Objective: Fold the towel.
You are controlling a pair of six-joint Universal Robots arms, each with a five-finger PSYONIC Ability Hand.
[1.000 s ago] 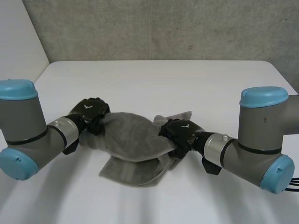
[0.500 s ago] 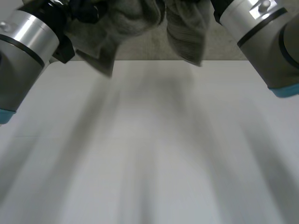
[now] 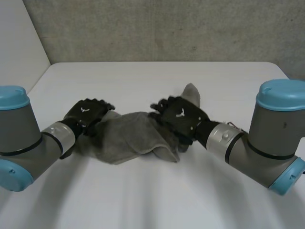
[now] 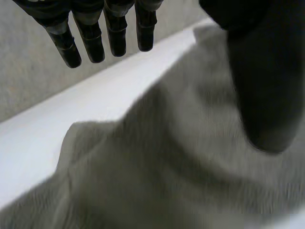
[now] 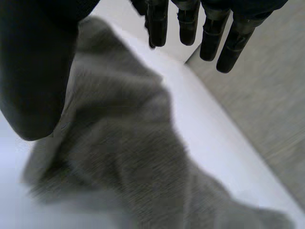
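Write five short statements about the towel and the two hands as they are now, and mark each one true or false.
1. The towel lies bunched on the white table. True.
2. The left hand is at the towel's end on the left arm's side. True.
3. The left hand's fingers are curled tight round the cloth. False: its fingers are straight and clear of the towel.
4. The right hand holds the towel high above the table. False: it is low at the towel's other end, with its fingers straight.
5. The towel is blue. False: it is grey.
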